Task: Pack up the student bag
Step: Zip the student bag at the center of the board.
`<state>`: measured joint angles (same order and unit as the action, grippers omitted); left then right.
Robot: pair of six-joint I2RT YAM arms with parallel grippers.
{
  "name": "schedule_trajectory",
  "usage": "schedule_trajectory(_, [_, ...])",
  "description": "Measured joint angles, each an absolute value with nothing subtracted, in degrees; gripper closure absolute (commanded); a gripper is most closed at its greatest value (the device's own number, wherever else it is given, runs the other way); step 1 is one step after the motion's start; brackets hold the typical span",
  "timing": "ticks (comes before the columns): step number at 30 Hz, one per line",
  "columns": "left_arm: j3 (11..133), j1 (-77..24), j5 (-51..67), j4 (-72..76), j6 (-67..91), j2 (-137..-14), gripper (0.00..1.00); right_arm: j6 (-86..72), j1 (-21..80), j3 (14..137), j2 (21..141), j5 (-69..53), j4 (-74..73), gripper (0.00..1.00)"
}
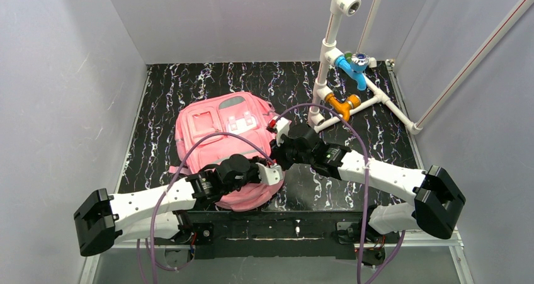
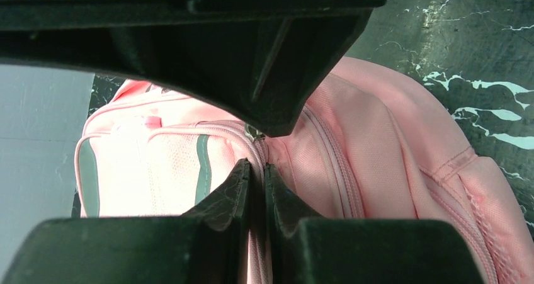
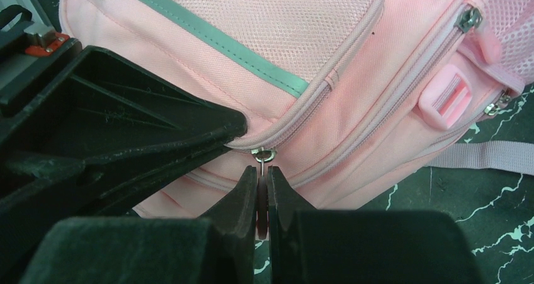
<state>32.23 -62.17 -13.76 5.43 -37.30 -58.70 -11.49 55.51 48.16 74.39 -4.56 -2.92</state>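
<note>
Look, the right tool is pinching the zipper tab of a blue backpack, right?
Not blue. The backpack is pink, as the right wrist view shows. The right tool is indeed pinching its zipper tab.

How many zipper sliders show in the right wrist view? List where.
3: first slider at the right pincer tips, second slider top right, third slider beside the buckle. Others may be hidden.
</note>
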Motion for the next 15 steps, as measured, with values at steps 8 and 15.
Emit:
schedule_trajectory(8, [30.0, -62.1, -10.9, -3.5, -36.7, -43.8, 1.0, -5.9, 56.8, 52.1, 74.7, -5.0, -4.0, 0.99])
schedule_trajectory(15, [27.7, -62.0, -9.7, -6.1, -37.5, -38.0, 1.0, -1.8, 54.3, 57.8, 81.9, -8.8, -5.9, 0.99])
